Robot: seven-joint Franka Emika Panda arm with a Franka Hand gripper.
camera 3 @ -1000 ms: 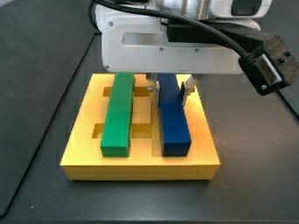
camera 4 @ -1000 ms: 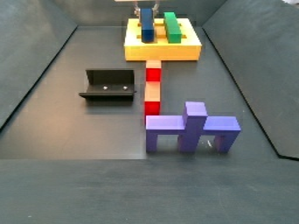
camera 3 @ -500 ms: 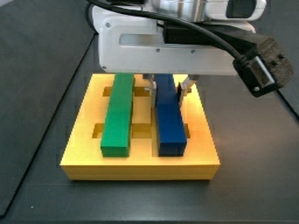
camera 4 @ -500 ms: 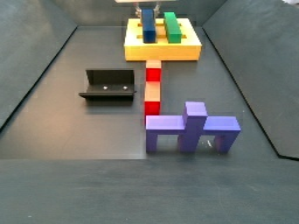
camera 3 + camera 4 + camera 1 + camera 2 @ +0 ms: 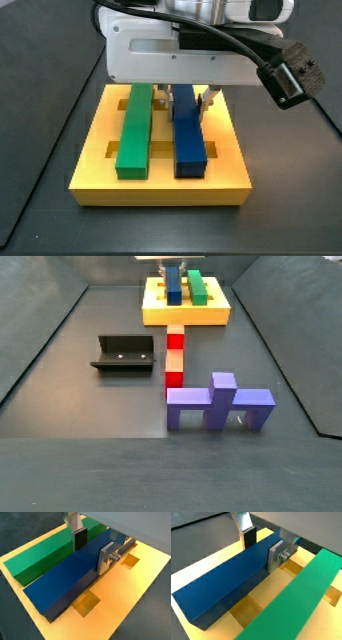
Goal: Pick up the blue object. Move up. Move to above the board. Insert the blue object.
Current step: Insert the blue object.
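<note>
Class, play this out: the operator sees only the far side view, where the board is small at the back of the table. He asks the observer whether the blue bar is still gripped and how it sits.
Operator: Is the gripper on the blue bar?
Observer: Yes. In a wrist view the gripper has one finger on each long side of the blue bar, near its far end.
Operator: Is the bar in the board?
Observer: In a side view it lies along the board, parallel to the green bar; whether it is fully seated I cannot tell.
Operator: Do the bars touch?
Observer: No. A wrist view shows a yellow strip of board between them.
</note>
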